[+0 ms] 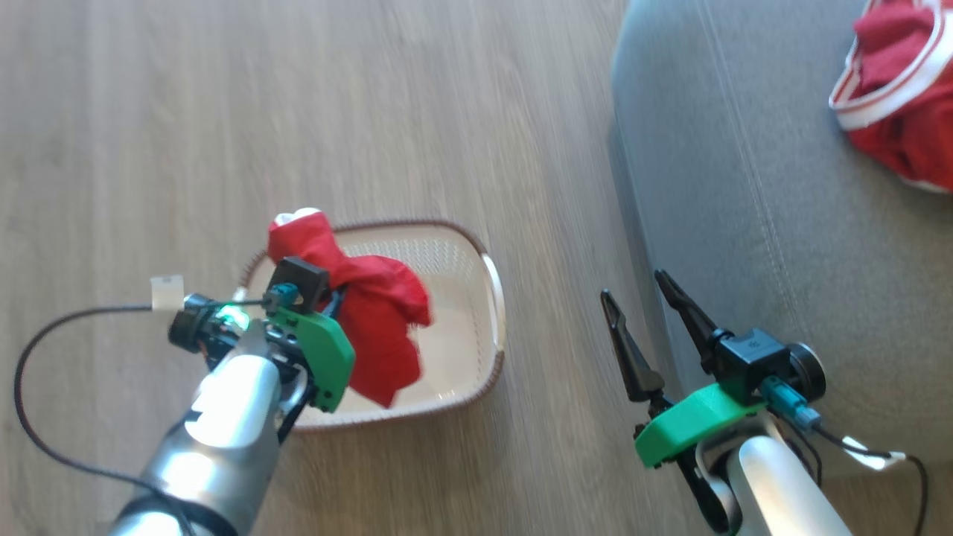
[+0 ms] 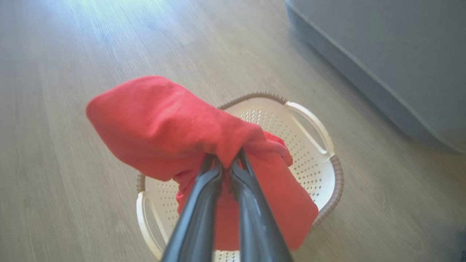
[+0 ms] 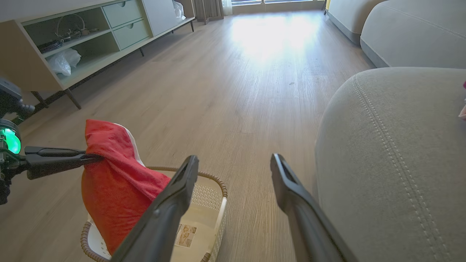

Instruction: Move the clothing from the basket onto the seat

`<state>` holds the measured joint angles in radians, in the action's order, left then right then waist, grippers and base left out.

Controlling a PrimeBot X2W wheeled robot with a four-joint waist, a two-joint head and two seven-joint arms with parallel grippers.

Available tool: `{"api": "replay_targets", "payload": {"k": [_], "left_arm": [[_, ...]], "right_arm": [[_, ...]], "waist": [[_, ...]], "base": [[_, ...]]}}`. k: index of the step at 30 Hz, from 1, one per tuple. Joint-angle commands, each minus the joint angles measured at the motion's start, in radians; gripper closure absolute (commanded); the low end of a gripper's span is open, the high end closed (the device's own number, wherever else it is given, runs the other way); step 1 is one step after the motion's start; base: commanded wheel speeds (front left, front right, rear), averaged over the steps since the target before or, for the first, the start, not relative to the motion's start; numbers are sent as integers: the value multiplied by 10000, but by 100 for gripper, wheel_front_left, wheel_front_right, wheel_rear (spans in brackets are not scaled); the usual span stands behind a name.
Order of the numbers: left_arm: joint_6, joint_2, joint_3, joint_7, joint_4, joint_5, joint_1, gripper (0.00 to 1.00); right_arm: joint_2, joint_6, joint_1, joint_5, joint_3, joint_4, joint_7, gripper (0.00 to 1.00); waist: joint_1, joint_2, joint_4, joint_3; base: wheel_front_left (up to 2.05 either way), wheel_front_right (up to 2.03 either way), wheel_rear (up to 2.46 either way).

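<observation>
The pale wooden floor [image 1: 223, 112] carries the large grey fabric-upholstered seat [image 1: 744, 186] and, near it, the small cream-white perforated plastic basket [image 1: 488, 298]. 1 bright red garment with white trim bands [image 1: 901, 97] lies on the seat. The left hand [image 2: 226, 163] is clenched on a second soft red garment [image 1: 380, 320], which hangs over the basket. The right hand [image 1: 633, 286] is spread wide, grasping nothing, beside the seat's edge.
</observation>
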<state>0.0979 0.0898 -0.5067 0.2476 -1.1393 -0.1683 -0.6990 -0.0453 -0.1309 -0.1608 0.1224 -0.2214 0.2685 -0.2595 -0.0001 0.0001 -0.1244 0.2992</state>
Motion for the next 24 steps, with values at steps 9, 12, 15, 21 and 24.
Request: {"api": "replay_targets", "payload": {"k": [9, 12, 15, 21, 24], "left_arm": [[-434, 507, 1441, 139, 4262, -117, 1931, 100], [-483, 502, 1950, 140, 5433, -75, 2390, 100], [-512, 475, 2280, 140, 6190, 15, 2569, 100], [-471, 292, 3101, 140, 7993, 321, 2902, 100], [-372, 133, 3399, 140, 8863, 404, 3040, 100]], "right_arm": [[-49, 2, 524, -198, -171, -65, -23, 0], [-49, 2, 665, -188, -75, -280, -23, 0], [-49, 2, 773, -181, 7, -420, -23, 0], [-49, 2, 997, -230, 78, -522, -23, 0], [-49, 2, 1031, -197, 91, -601, -23, 0]], "waist": [[1, -1, 624, -1918], [1, -1, 671, -2161], [1, -1, 743, -2262], [1, -1, 832, -2499], [1, -1, 808, -2549]], "base": [[0, 0, 0], [0, 0, 0], [0, 0, 0], [0, 0, 0], [0, 0, 0]]}}
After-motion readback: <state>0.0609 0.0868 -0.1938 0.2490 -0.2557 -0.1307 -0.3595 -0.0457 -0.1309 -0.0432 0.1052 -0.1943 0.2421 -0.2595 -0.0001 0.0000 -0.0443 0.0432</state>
